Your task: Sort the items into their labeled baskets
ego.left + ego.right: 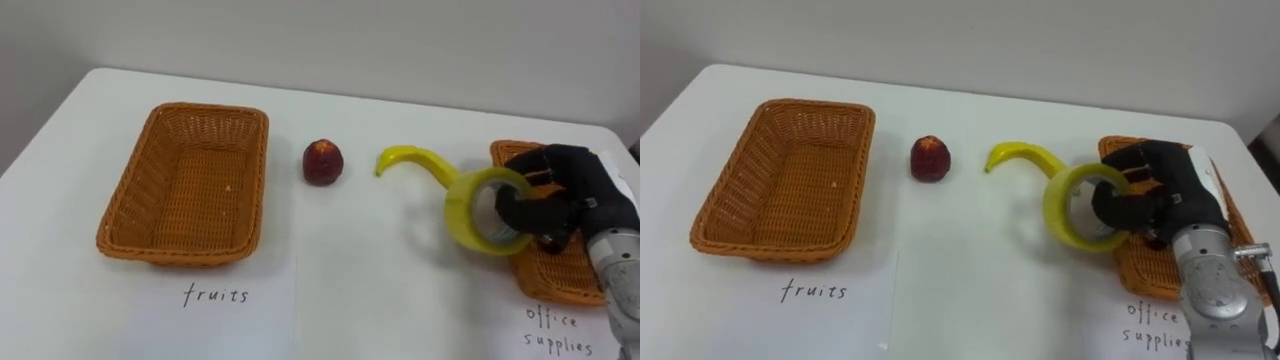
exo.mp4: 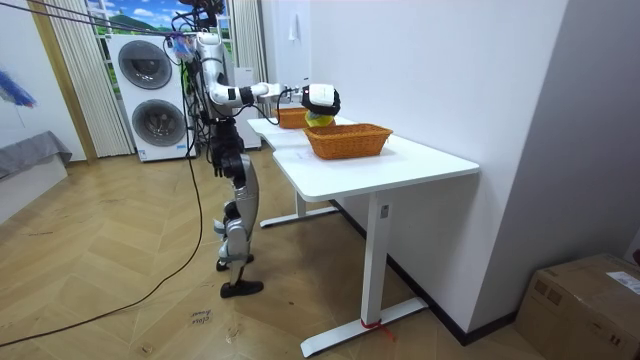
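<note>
**Q:** What is the task's thing here, and how does it look?

**A:** It is a roll of tape (image 1: pixel 457 215). It forms a wide yellow ring with a glossy, translucent band and a large round opening. It is tipped up on edge, so the opening faces the head camera.

**Q:** Where is it, and what holds it?

**A:** The right hand (image 1: pixel 565 190) grips it. The dark fingers curl over the ring's far side and the thumb hooks into the opening. The roll is held clear of the white surface (image 1: pixel 380 280), at the left edge of the right basket (image 1: pixel 572 278). The hand itself hangs over that basket's interior.

**Q:** What else lies on the surface?

**A:** A yellow banana (image 1: pixel 415 158) lies curved just beside the roll, and its right end passes behind the ring in the eye views. A dark red fruit (image 1: pixel 323 162) sits further left, apart from the banana. The left basket (image 1: pixel 135 190), of orange-brown wicker and rectangular, stands at the far left. A handwritten sheet (image 1: pixel 215 295) lies in front of it.

**Q:** How does the robot stand?

**A:** In the room view it stands upright at one long side of the surface, with the right arm stretched out over it.
</note>
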Controlling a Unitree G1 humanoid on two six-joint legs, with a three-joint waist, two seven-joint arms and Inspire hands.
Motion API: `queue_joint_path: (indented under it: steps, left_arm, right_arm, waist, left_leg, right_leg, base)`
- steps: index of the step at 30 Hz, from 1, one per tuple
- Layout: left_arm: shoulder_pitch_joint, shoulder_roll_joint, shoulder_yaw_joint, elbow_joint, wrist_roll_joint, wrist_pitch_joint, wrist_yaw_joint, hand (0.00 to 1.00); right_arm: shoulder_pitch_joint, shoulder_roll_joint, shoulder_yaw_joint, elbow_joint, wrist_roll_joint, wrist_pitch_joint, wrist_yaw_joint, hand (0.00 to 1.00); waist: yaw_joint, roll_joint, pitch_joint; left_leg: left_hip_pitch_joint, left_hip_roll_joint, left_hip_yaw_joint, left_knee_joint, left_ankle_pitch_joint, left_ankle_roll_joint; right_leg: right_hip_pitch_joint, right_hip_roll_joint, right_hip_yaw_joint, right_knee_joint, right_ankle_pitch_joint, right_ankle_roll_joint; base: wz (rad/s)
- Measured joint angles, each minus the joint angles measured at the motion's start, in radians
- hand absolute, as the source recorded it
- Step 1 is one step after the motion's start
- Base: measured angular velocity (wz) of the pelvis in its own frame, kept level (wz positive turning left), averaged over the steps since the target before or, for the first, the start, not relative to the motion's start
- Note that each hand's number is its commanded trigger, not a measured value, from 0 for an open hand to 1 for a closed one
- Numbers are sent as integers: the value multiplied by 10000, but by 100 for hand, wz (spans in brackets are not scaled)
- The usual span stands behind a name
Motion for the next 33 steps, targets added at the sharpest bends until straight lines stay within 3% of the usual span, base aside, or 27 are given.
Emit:
queue_joint_path:
  steps: [15, 25, 33]
  left_arm:
    - [12, 0, 6, 7, 4, 78, -465, 0]
    - [29, -36, -5, -16, 0, 254, -472, 0]
    - [79, -125, 2, -9, 11, 260, -468, 0]
  right_arm:
    - [-89, 0, -152, 1, 1302, 0, -796, 100]
    - [-81, 7, -384, 29, 2103, -5, -1462, 100]
    - [-80, 10, -390, 78, 2283, -6, -1725, 100]
  waist:
    - [-165, 29, 4]
    - [-427, 225, -16]
    - [-490, 219, -19]
  left_leg:
    - [-53, 3, 34, 3, 0, 0]
    - [58, 11, 66, -38, 0, -1]
    - [61, 86, 122, -37, -3, -2]
  right_leg:
    - [-43, -6, -46, 4, 2, 2]
    - [16, -2, -35, 7, 2, 2]
    - [7, -1, -18, 26, 3, 2]
  base:
    - [0]
    - [0]
    - [0]
